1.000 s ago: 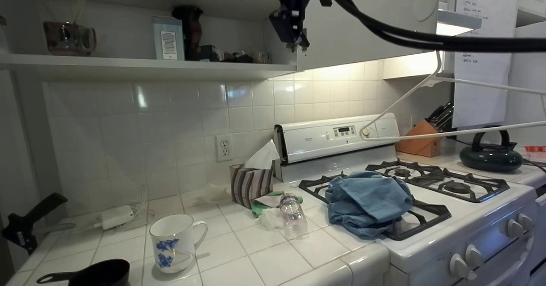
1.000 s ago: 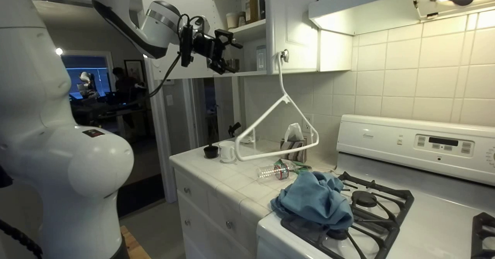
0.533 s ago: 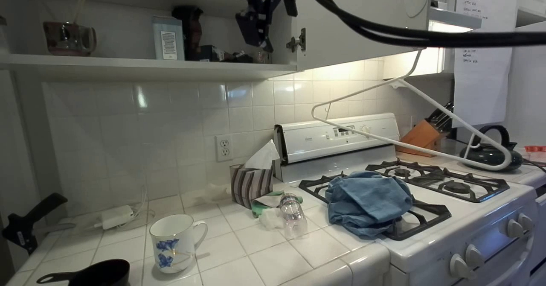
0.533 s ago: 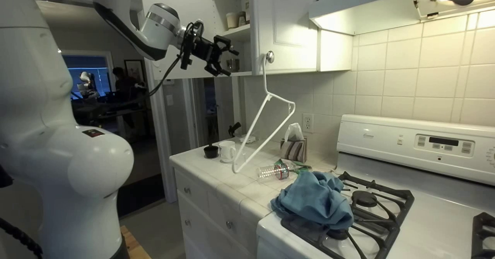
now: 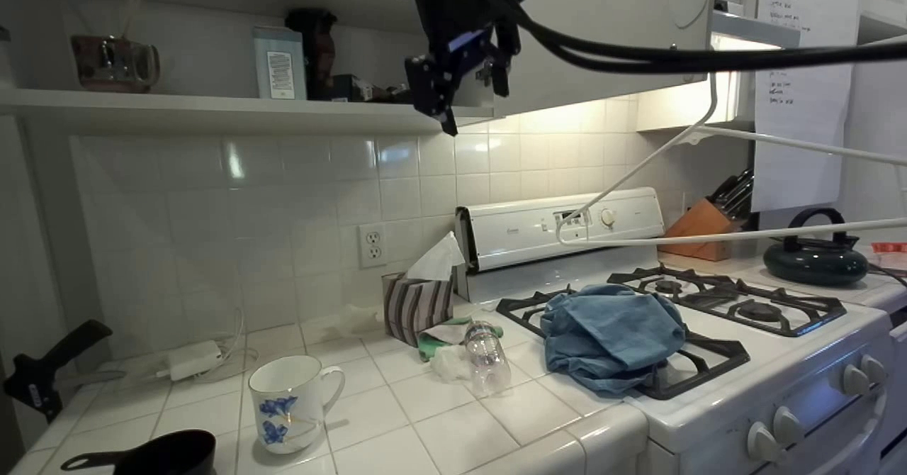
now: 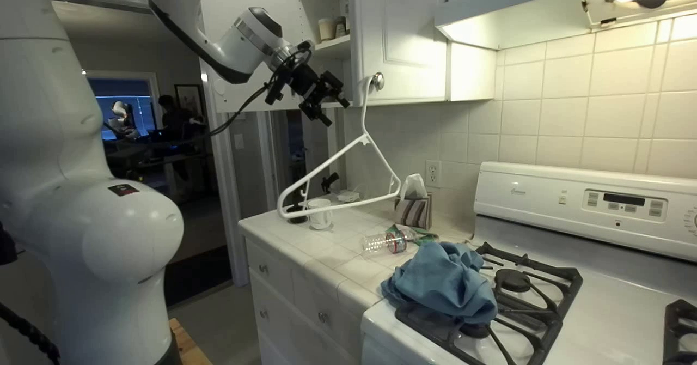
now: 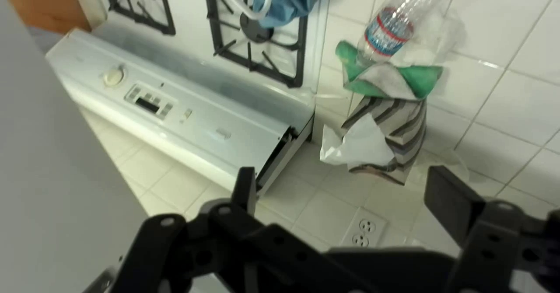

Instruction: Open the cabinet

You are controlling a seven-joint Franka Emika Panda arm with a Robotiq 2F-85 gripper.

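- While the rm behind the robot arm (image 6: 234, 54) sits dim, the range hood (image 6: 490, 27) lights up the tiled wall (image 6: 566, 114) in front of me.
- White-tiled counter (image 5: 375, 418) below, its rt edge up against the stove (image 6: 615, 324).
- Cabinet (image 5: 212, 110): on the wall above the counter's back edge, its 2 doors (image 6: 408, 32) already swung out.
- Gripper (image 7: 348, 192): out in front of the cabinet, approx level w/ the bottom shelf; fingers (image 7: 450, 201) spread wide, just air btwn. Can't tell from here if it touches the shelf.
- 1 white hanger (image 6: 364, 140), hooked on 1 round knob (image 6: 378, 80).
- Counter, twd left edge: 1 mug w/ blue flowers (image 5: 287, 411), 1 sm. black pan (image 5: 166, 454) beside it.
- Along back edge: 1 white adapter (image 5: 191, 361), twd left; 1 striped tissue box (image 5: 414, 308), nr rt corner, tissue sticking up.
- In front of the box, nr rt edge: 1 clear bottle (image 6: 384, 242) on its side, 1 green-&-white cloth (image 7: 418, 81) at its neck.
- Stove: 1 blue cloth (image 6: 446, 283) heaped over a burner grate, counter side.
- Past stove's far edge: 1 dk kettle (image 5: 815, 259), 1 knife block (image 5: 698, 230).
- Bottom shelf: 1 reddish mug (image 5: 113, 64) w/ sticks, 1 pale blue carton (image 5: 280, 64); dk items beside it, too shadowed to count.
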